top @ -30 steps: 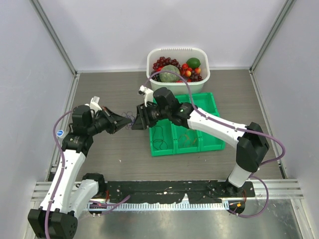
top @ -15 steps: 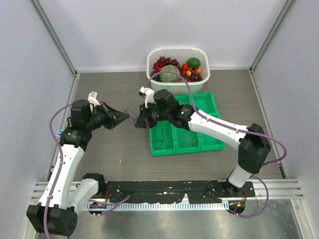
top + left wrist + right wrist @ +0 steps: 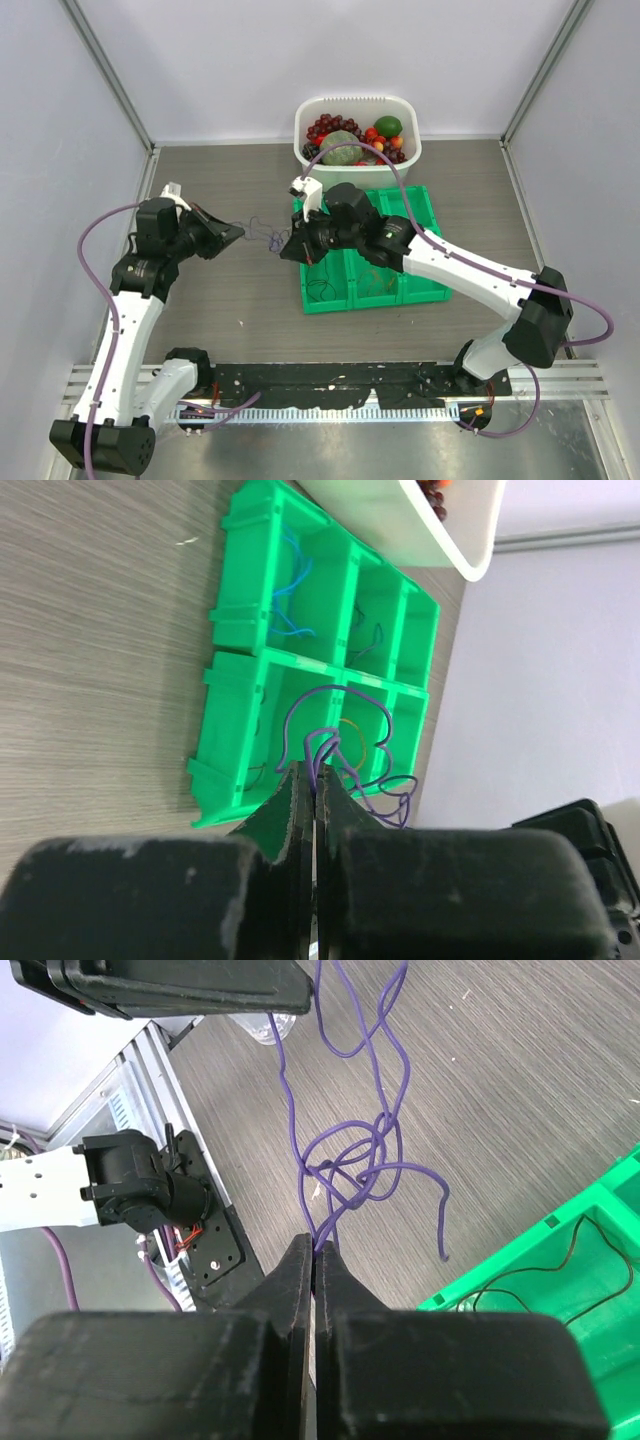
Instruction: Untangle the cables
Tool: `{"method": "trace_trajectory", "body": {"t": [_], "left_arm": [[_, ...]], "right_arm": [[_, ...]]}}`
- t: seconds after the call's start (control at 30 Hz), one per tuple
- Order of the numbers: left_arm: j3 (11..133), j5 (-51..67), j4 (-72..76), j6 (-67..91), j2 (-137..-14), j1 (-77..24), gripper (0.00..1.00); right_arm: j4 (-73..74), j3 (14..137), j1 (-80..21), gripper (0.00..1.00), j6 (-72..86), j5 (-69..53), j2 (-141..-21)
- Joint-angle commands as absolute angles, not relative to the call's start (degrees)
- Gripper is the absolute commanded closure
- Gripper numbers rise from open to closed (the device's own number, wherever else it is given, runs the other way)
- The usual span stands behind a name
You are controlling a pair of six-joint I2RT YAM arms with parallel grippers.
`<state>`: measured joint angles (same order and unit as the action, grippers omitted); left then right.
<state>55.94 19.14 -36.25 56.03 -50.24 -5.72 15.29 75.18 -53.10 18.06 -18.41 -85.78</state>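
Note:
A thin purple cable (image 3: pixel 262 232) hangs above the table, stretched between both grippers with a loose knot (image 3: pixel 355 1165) in it. My left gripper (image 3: pixel 240 232) is shut on one end of the purple cable (image 3: pixel 335 695). My right gripper (image 3: pixel 283 250) is shut on the strands just below the knot, its tips (image 3: pixel 318 1245) pinching them. A free end (image 3: pixel 443 1250) dangles. Other cables lie in the green tray's compartments: a blue one (image 3: pixel 290 575), a black one (image 3: pixel 320 275) and an orange one (image 3: pixel 350 738).
The green compartment tray (image 3: pixel 425 292) sits right of centre, under the right arm. Behind it stands a white basin (image 3: pixel 355 99) full of fruit. Grey walls close in the table on three sides, and a metal rail (image 3: pixel 340 385) runs along the near edge.
The right gripper has shut on the purple cable. The left gripper has pulled back to the left, and the cable now stretches between the two.

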Motion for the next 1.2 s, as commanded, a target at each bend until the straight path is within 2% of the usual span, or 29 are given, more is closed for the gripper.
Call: {"method": "trace_trajectory", "body": {"t": [0.0, 0.33, 0.77, 0.97, 1.17], "left_arm": [[60.0, 12.2, -39.7, 53.4, -49.5, -5.6, 1.0], [68.5, 2.0, -46.5, 48.9, -47.7, -5.6, 1.0], [95.2, -4.7, -49.8, 38.5, -51.2, -5.6, 1.0], [102.2, -4.5, -49.7, 36.5, -52.6, -5.6, 1.0], [101.6, -2.4, -50.4, 38.5, -52.8, -5.7, 1.0]], "right_arm": [[17.7, 75.5, -53.3, 0.99, 15.6, -15.3, -82.7], [23.4, 73.0, -53.4, 0.99, 13.7, -14.4, -84.1], [24.6, 73.7, -54.7, 0.97, 12.0, -14.9, -95.4], [26.8, 74.8, -55.1, 0.83, 11.9, -14.2, -97.8], [28.3, 76.8, -55.1, 0.66, 11.4, -13.2, -96.8]]}}
